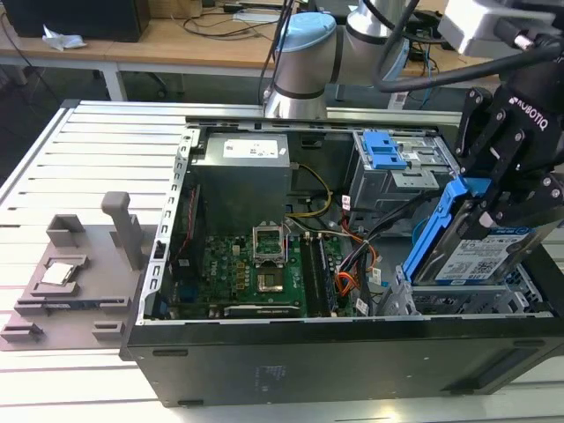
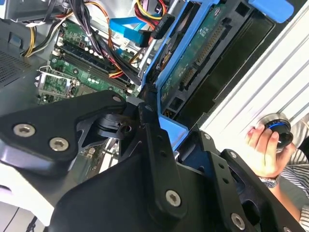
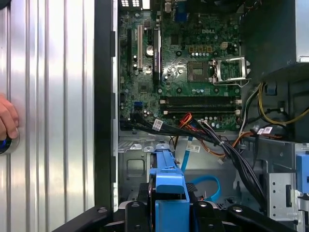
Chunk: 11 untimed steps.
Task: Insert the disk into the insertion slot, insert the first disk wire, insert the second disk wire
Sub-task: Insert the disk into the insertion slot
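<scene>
Exterior view: my tool [image 1: 504, 198] is clenched on the disk [image 1: 471, 257], at 3 o'clock from the motherboard [image 1: 256, 273]. I hold the disk tilted so its lower end meets the insertion slot [image 1: 441, 304].
Second wrist view: fingers [image 2: 149, 130] pinch its blue frame.
First wrist view: disk edge-on, not yet seated.

- I log a silver slatted table [image 1: 79, 150] as the work surface; light glares off its slats [image 3: 48, 96] in the first wrist view.
- Beyond its far edge stands a wooden desk [image 1: 176, 40] on white legs, with cables [image 1: 211, 22] on top.
- The floor [image 1: 35, 88] beneath is dark.
</scene>
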Each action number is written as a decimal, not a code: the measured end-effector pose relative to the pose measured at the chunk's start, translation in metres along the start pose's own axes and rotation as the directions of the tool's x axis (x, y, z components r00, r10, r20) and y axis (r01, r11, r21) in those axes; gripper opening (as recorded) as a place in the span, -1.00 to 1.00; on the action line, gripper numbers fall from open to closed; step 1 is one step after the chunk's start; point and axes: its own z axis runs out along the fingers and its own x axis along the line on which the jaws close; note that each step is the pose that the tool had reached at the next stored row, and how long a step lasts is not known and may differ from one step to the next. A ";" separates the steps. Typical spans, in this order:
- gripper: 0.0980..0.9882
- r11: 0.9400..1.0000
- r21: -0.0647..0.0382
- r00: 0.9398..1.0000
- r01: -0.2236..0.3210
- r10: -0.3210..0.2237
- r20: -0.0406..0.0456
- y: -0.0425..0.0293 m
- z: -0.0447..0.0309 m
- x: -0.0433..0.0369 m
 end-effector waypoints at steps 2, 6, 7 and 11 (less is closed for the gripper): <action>-0.39 1.000 0.000 1.000 0.000 0.000 0.000 -0.0002 0.0065 0.0000; -0.39 1.000 -0.001 1.000 0.001 -0.001 0.000 -0.0007 0.0182 -0.0001; -0.39 1.000 -0.001 1.000 0.001 -0.001 0.000 -0.0008 0.0206 -0.0001; -0.39 1.000 -0.001 1.000 0.001 -0.001 0.000 -0.0012 0.0296 -0.0001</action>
